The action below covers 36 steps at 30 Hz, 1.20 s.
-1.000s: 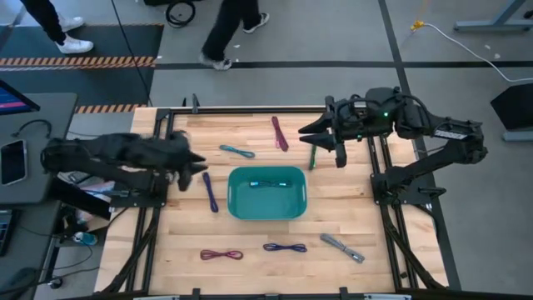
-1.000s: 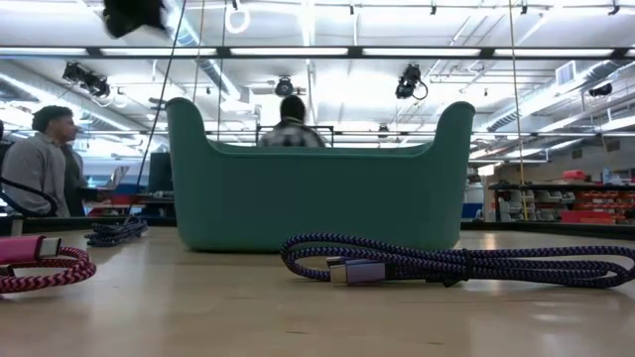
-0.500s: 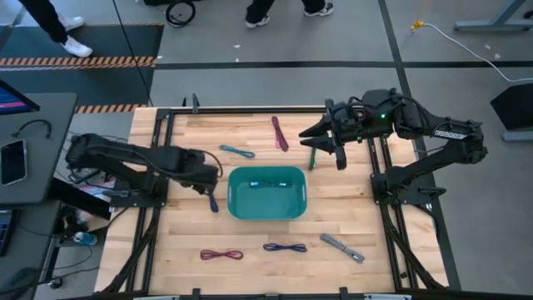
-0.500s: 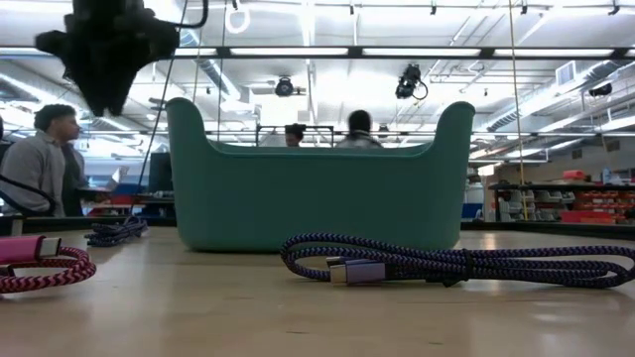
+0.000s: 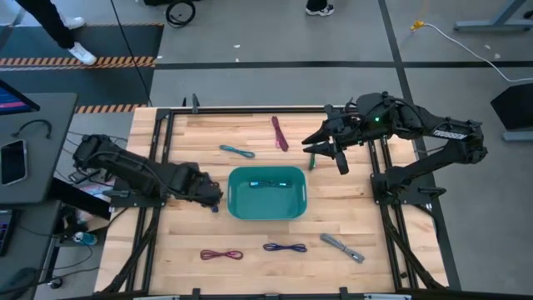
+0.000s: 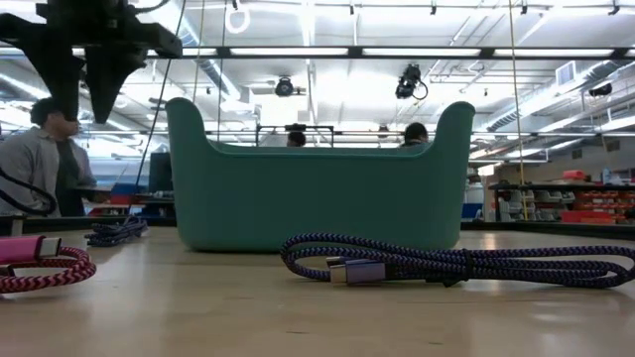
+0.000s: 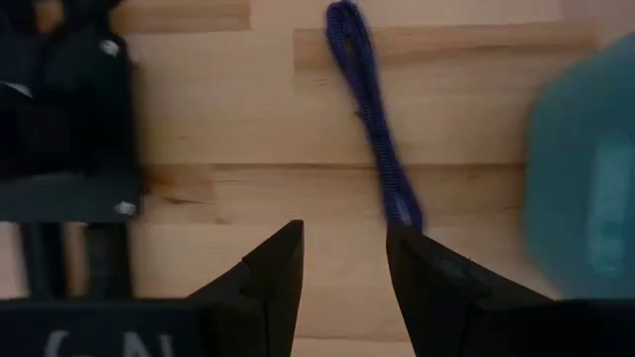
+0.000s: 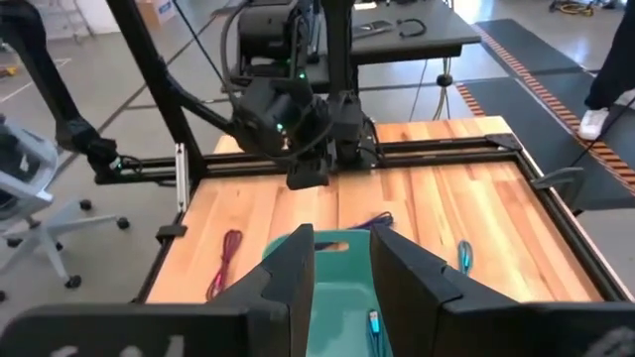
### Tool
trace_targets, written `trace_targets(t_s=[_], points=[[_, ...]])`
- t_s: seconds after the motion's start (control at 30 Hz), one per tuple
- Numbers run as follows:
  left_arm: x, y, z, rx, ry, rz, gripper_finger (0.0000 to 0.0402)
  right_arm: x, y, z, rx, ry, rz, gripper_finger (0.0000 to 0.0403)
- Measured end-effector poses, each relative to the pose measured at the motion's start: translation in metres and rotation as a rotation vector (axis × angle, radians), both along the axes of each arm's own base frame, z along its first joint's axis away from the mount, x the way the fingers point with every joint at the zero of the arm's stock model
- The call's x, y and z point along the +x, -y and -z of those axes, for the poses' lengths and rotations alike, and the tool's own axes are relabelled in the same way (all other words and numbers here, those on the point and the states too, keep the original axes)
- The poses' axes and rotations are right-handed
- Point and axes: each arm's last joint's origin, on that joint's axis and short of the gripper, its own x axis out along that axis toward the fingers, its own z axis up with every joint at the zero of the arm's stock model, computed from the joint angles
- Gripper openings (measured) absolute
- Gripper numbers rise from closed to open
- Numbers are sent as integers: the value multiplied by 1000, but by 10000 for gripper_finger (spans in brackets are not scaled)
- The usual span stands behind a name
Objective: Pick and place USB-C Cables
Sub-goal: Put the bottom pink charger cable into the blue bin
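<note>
The left gripper [image 7: 342, 260] hangs just beside the teal bin [image 5: 267, 192] with its jaws spread and nothing between them; its wrist view shows a gap of bare wood between the two dark fingers [image 7: 278, 273], and the near end of a purple cable [image 7: 375, 129] disappears behind the edge of one finger, so whether they touch cannot be told. From above, that cable is almost wholly covered by the left gripper [image 5: 208, 193], only a dark tip showing. The right gripper [image 5: 323, 152] hovers over the far right part of the wooden table [image 5: 366, 217], jaws apart; a green cable [image 5: 313, 158] lies under or just beside it, mostly hidden by the fingers, and contact cannot be judged. Inside the bin a dark cable [image 5: 266, 183] with bright light-blue ends stands out plainly from the teal floor. Lying free on the table are a teal cable [image 5: 236, 151] and a maroon cable [image 5: 279, 133] beyond the bin, and a red cable [image 5: 221, 254], a purple cable [image 5: 285, 247] and a grey cable [image 5: 342, 247] on the near side. In the low view the bin wall [image 6: 317, 193] hides everything behind it, and the red cable [image 6: 45, 266] is cut off at the picture's edge.
</note>
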Motion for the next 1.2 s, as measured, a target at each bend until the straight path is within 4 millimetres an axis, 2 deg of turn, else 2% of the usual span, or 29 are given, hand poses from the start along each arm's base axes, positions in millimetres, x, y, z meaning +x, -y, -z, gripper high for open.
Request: trace_targets(t_s=[0.13,0.27,0.33,0.47,0.57,0.77,0.93,1.2], points=[[0,11,0,-6,50,-27,153,-1,0,2,-30,-14,-11,107],[3,29,0,-48,141,56,153,-1,0,2,-42,-24,-16,107],[7,42,-1,-77,208,182,153,-2,0,3,-41,-35,-16,107],[14,69,-7,-105,361,538,153,-2,0,5,-41,-47,-16,107],[13,84,-10,-99,423,724,153,-2,0,4,-41,-46,-15,107],[3,100,-10,-153,400,932,151,-2,0,4,-17,-42,-5,107],[-2,110,-1,-194,324,1079,147,-2,0,4,-6,-43,-1,107],[13,125,25,-173,277,1146,171,-2,1,4,31,-46,22,107]])
